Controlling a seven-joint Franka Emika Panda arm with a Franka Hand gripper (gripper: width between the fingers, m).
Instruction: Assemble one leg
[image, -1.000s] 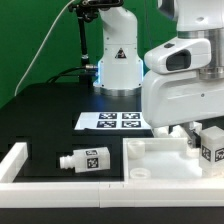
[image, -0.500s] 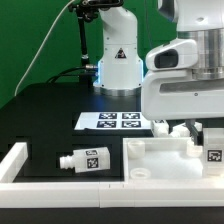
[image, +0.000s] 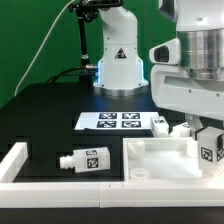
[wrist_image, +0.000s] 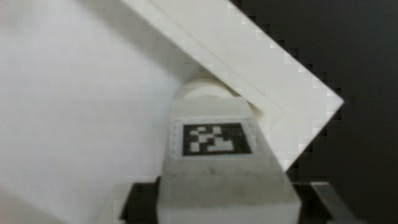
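Observation:
My gripper (image: 203, 132) is at the exterior view's right, shut on a white stubby leg (image: 209, 149) with a black-and-white tag. It holds the leg at the right corner of the white tray-like tabletop (image: 158, 160). In the wrist view the leg (wrist_image: 215, 141) sits between my dark fingers (wrist_image: 146, 200), its narrow round end against the tabletop's corner (wrist_image: 267, 72). My gripper (wrist_image: 222, 196) grips its blocky body. A second leg (image: 85, 159) lies on the black table left of the tabletop. A third leg (image: 160, 125) lies behind the tabletop.
The marker board (image: 112, 121) lies flat at the middle of the table. The robot base (image: 117, 55) stands behind it. A white rail (image: 20, 160) borders the front and left of the work area.
The arm has turned the gripper in place, and the gripper has closed on the leg. The leg is still at the tabletop's right corner.

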